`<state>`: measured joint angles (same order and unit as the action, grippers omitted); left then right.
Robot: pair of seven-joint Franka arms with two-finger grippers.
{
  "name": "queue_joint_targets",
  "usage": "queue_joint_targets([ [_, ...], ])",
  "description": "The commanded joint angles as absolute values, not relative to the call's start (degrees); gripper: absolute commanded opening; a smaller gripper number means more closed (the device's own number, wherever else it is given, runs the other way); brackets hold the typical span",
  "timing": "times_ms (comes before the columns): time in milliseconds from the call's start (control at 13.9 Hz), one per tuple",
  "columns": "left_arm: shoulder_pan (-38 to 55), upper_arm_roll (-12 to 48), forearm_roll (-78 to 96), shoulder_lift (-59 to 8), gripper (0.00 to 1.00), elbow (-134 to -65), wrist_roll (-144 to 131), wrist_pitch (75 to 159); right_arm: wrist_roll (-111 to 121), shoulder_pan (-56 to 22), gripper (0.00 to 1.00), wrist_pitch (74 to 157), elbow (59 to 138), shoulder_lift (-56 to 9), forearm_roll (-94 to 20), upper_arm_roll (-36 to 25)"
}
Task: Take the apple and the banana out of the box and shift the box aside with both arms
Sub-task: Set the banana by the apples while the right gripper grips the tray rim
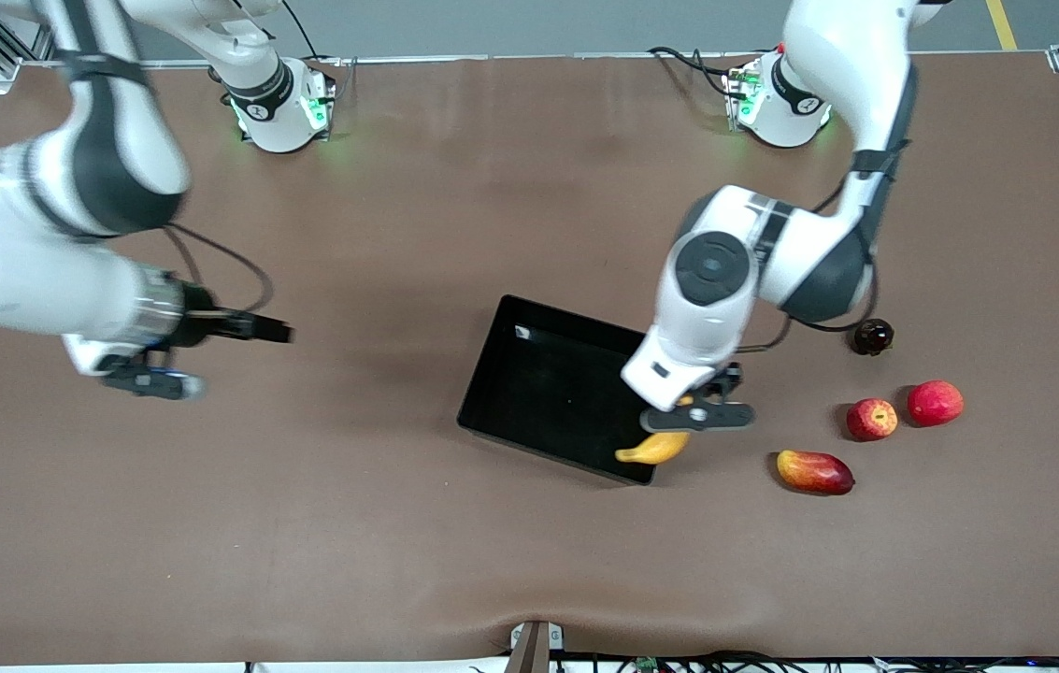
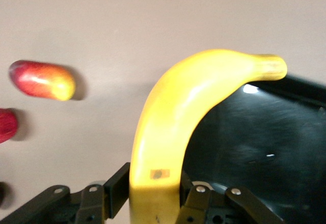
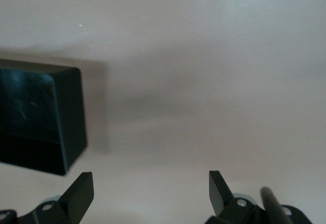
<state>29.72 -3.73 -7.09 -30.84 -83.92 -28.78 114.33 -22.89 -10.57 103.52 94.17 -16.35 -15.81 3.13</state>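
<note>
My left gripper point(image 1: 686, 411) point(image 2: 153, 193) is shut on one end of the long yellow banana point(image 1: 652, 450) point(image 2: 173, 122). It holds it in the air over the corner of the black box point(image 1: 538, 383) point(image 2: 265, 142) that lies nearest the loose fruits. The small red apple point(image 1: 871, 419) with its yellowish patch rests on the table toward the left arm's end. My right gripper point(image 1: 267, 329) point(image 3: 151, 188) hangs open over bare table toward the right arm's end. Nothing is between its fingers, and a corner of the box point(image 3: 35, 117) shows in its wrist view.
A red-yellow mango point(image 1: 814, 471) point(image 2: 43, 80) lies nearer the front camera than the apple. A larger plain red fruit point(image 1: 935, 403) sits beside the apple. A small dark round object point(image 1: 871, 336) lies farther back, close to the left arm's elbow.
</note>
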Motion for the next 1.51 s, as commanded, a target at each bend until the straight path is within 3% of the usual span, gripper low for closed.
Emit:
queue_joint_targets([
  [0, 24.98, -3.08, -7.29, -23.49, 0.00, -96.56, -23.58, 115.13, -31.00, -17.29, 1.00, 108.18, 93.69, -20.03, -16.70, 2.55],
  [431, 15.22, -2.99, -16.86, -21.00, 0.00, -107.47, -11.70, 118.11, -41.90, -29.60, 1.00, 123.02, 93.52, -28.63, -15.65, 2.37],
  [719, 9.86, -3.08, -23.79, -22.93, 0.00, -114.95, -9.32, 131.19, -48.67, -36.11, 1.00, 132.87, 93.60, -36.28, -12.76, 2.20],
  [791, 8.89, -2.99, -24.95, -24.16, 0.00, -115.40, -9.32, 133.92, -50.26, -36.99, 0.96, 134.54, 93.60, -37.52, -9.70, 2.20],
  [862, 8.70, -3.08, -25.05, -25.39, 0.00, -115.66, -9.32, 136.12, -50.62, -37.26, 0.67, 134.73, 93.60, -38.40, -4.53, 2.20],
  [1006, 7.83, -3.08, -25.05, -27.24, 0.00, -115.66, -9.32, 138.68, -52.45, -37.35, 0.00, 134.47, 93.60, -39.11, 0.87, 2.28],
  [1294, 7.65, -2.99, -24.87, -28.73, 0.00, -115.66, -10.63, 139.04, -56.95, -37.44, 0.00, 134.82, 92.90, -39.38, 0.88, 2.37],
  [1438, 7.65, -2.90, -24.35, -29.44, 0.06, -115.66, -10.81, 139.22, -57.04, -37.27, 0.00, 134.74, 92.55, -39.37, 0.79, 2.37],
])
